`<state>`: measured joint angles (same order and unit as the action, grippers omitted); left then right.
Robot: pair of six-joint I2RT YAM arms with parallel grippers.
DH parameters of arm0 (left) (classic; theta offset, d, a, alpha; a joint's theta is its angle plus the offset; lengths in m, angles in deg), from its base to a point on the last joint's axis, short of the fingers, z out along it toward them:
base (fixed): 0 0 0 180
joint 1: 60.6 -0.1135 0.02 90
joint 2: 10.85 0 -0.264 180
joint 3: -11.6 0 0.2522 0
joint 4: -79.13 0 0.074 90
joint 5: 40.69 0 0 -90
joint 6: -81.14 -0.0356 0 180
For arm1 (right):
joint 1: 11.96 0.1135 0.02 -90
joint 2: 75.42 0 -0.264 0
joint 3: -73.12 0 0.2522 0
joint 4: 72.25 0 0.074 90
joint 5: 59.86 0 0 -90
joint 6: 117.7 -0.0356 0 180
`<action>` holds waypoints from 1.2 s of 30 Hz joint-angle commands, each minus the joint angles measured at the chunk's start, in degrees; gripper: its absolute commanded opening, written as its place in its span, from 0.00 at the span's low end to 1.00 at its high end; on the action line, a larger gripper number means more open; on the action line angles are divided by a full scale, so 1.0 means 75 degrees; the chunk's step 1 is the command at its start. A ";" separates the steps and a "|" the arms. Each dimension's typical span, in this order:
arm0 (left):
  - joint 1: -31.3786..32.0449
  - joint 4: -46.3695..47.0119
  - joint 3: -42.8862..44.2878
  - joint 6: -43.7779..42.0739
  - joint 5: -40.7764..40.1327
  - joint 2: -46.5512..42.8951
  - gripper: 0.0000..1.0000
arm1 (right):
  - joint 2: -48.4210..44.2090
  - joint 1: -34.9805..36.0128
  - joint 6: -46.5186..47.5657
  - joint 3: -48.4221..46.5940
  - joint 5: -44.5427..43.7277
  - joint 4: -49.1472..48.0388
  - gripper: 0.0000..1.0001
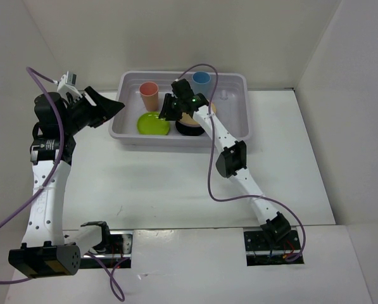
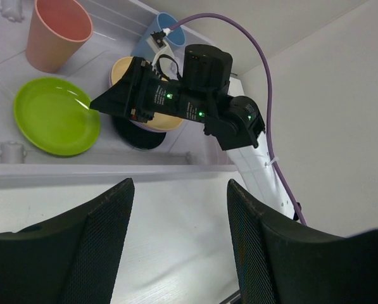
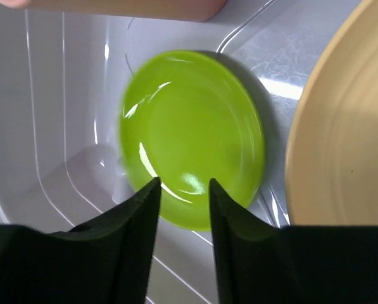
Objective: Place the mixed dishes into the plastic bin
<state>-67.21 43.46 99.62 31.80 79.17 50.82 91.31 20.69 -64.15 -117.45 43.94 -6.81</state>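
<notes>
White desk (image 1: 176, 183), white walls around; plastic bin (image 1: 128, 136) at far side.

Risk: right claw (image 3: 184, 183) low inside bin, fingers only narrowly apart, nothing between. If it swings sideways at this height, finger may knock rim of pale orange plate (image 3: 340, 139) just beside and slide it off black plate (image 2: 141, 136) below.

Lime green plate (image 1: 153, 123) under claw looks blurred, maybe not settled.

Coral-red cup (image 1: 149, 95) and blue cup (image 1: 201, 79) upright in bin.

Right arm stretched forward, wrist down.

Left claw (image 2: 178, 190) wide, empty, near bin's left end.
</notes>
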 commanded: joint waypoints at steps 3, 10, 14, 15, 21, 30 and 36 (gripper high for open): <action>-0.0044 0.0156 0.0352 -0.0125 0.0166 -0.0043 0.68 | -0.0701 0.0147 0.0300 -0.0402 -0.0679 0.0374 0.54; -0.0044 0.0156 0.0505 -0.0125 0.0564 -0.0043 0.68 | -0.2951 0.0217 0.1249 -0.0402 -0.1979 0.2162 0.84; -0.0044 0.0156 0.0505 -0.0206 0.0565 -0.0043 0.68 | -0.4357 0.0732 0.1741 0.0133 -0.3735 0.3047 1.00; -0.0044 0.0156 0.0505 -0.0277 0.0565 -0.0043 0.68 | -0.4801 0.0919 0.1615 0.0741 -0.4678 0.3047 1.00; -0.0044 0.0156 0.0575 -0.0277 0.0775 -0.0125 0.68 | -0.7625 0.1600 0.0841 0.4591 -0.5880 0.3047 1.00; -0.0044 0.0309 0.0095 -0.0359 0.0858 -0.0266 0.68 | -1.3287 0.0771 0.0371 1.1922 -0.4084 -0.0115 1.00; -0.0044 -0.0160 0.0153 -0.0968 0.0260 -0.0266 0.72 | -1.4613 0.0417 0.0546 1.4467 -0.3435 -0.1125 1.00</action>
<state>-67.21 41.97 99.91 28.22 82.50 49.86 -16.51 24.12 -60.43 -13.52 13.80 -6.46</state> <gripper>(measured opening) 0.720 0.999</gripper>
